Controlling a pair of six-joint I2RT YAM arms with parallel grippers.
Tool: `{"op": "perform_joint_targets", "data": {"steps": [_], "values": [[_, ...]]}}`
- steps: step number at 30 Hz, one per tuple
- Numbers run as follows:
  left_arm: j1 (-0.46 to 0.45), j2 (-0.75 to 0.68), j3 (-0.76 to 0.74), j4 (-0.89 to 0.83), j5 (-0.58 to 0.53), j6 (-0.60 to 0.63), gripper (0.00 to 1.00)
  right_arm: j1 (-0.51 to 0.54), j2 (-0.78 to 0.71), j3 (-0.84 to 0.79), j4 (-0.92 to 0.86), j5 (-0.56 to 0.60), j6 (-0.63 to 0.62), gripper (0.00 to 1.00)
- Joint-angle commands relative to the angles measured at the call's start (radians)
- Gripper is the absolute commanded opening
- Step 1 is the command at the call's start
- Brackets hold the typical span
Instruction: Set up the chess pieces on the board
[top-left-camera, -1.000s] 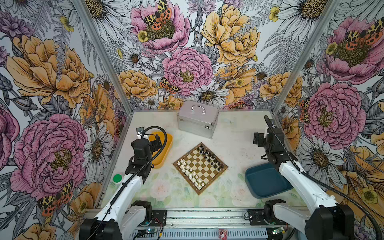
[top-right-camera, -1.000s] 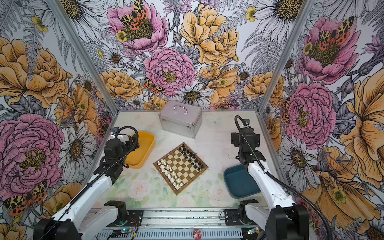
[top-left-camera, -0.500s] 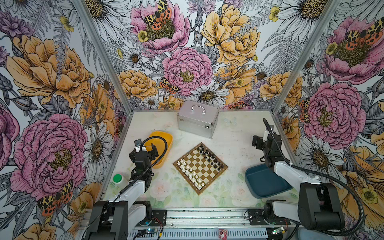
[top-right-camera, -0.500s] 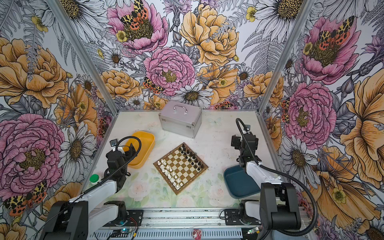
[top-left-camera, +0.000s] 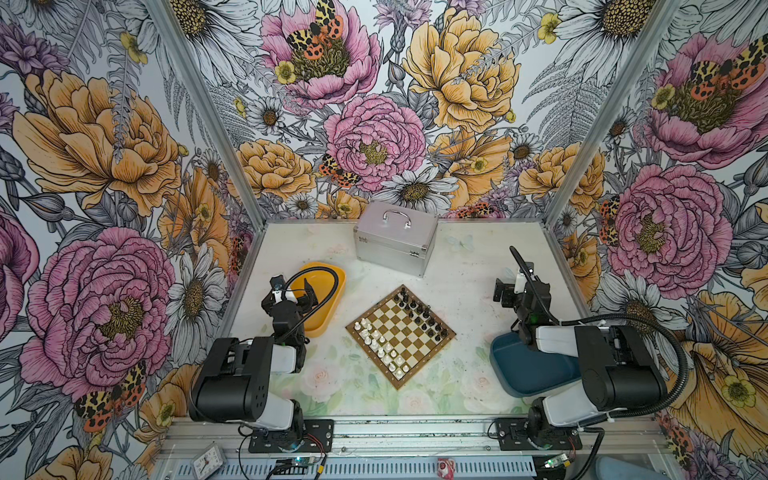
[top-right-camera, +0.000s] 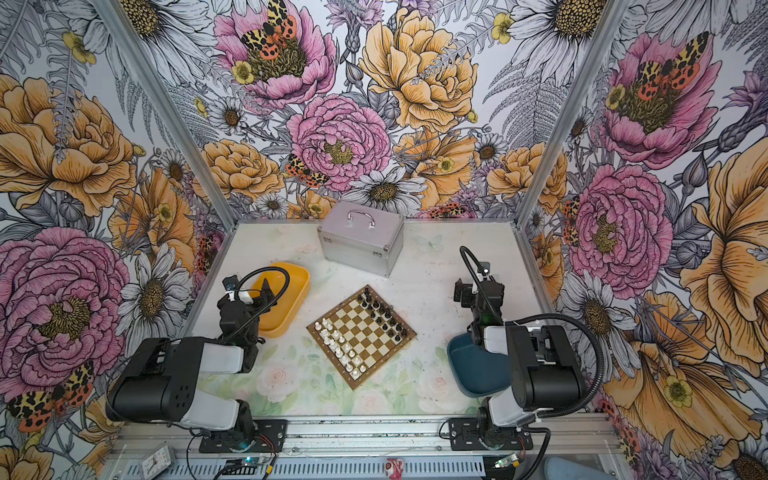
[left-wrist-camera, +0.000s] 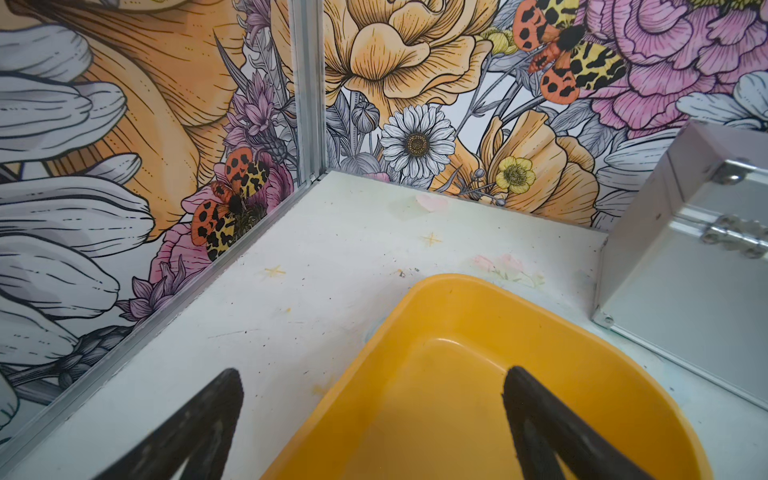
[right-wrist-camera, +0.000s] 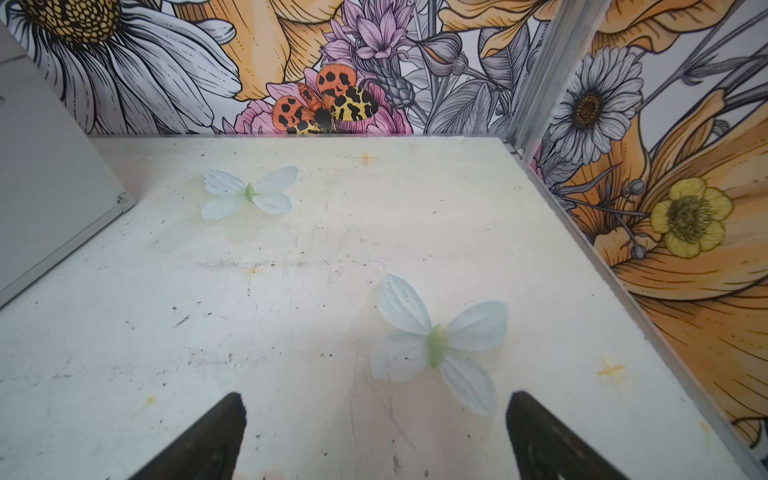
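Floral-papered walls enclose a pale counter (top-left-camera: 457, 286) on three sides. At its centre lies the board (top-left-camera: 401, 337), turned corner-on to the camera in both top views. It sits between a yellow tray (top-left-camera: 332, 299) on the left and a dark teal tray (top-left-camera: 523, 374) on the right, and a silver case (top-left-camera: 395, 243) stands behind it. Black pieces (top-left-camera: 419, 309) line the board's far right edge and white pieces (top-left-camera: 375, 335) its near left edge, each in about two rows. Both arms are folded back, well apart from the board. Left pincer (left-wrist-camera: 374, 376): jaws spread wide, holding nothing, one finger (left-wrist-camera: 536, 411) over the yellow tray, its partner over the counter beside it. Right pincer (right-wrist-camera: 376, 399): jaws spread wide, holding nothing, above the counter beside a printed butterfly (right-wrist-camera: 436, 345), near the right wall.
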Motion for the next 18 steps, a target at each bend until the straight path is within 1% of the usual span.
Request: {"op": "perform_joint_targets", "data": {"steps": [1,3,5,6,10,18], "values": [[-0.022,0.043,0.032,0.092,0.041,0.054,0.99,-0.003,0.015,-0.023,0.13,-0.017,0.004,0.99],[-0.023,0.026,0.049,0.029,0.043,0.055,0.99,-0.004,0.017,-0.022,0.13,-0.02,0.005,1.0],[-0.015,0.042,0.061,0.038,0.06,0.055,0.99,-0.005,0.016,-0.021,0.128,-0.022,0.005,0.99],[-0.008,0.031,0.076,-0.014,0.103,0.052,0.99,-0.006,0.017,-0.021,0.127,-0.023,0.006,0.99],[0.002,0.03,0.129,-0.118,0.158,0.058,0.99,-0.007,0.017,-0.02,0.125,-0.025,0.006,1.0],[0.018,0.033,0.136,-0.125,0.192,0.05,0.99,-0.006,0.016,-0.021,0.128,-0.024,0.007,0.99]]}}
